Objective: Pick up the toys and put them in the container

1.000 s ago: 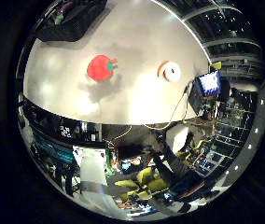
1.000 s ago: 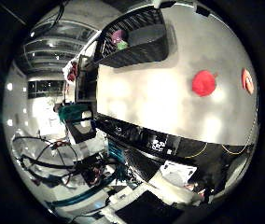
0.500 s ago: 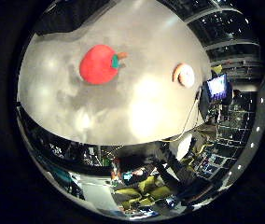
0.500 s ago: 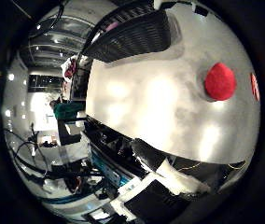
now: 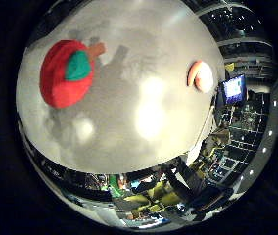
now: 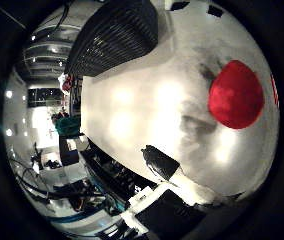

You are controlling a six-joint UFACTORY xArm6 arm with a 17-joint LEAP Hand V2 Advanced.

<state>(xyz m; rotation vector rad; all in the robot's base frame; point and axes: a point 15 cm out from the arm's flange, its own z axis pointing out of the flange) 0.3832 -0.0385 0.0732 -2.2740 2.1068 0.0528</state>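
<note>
A red round toy with a green top and an orange stalk (image 5: 66, 70) lies on the white table (image 5: 149, 113). It fills much of the little finger side palm view, so it is close to the palm. The thumb side palm view shows it as a red ball (image 6: 236, 93). A small ring-shaped toy, orange and white (image 5: 201, 75), lies on the table near its edge, away from the red toy. The black mesh container (image 6: 117, 35) stands on the table, further from the red toy. My right hand is above the table, over the red toy.
A dark branching shadow (image 5: 129, 57) falls on the table beside the red toy. The table's edge (image 6: 132, 160) runs close by, with room clutter and shelving beyond it. A lit monitor (image 5: 234, 89) stands off the table near the ring toy.
The whole picture has shifted in both views: the palm has come down nearer the table, and the red toy now looks much larger. The toys lie where they were.
</note>
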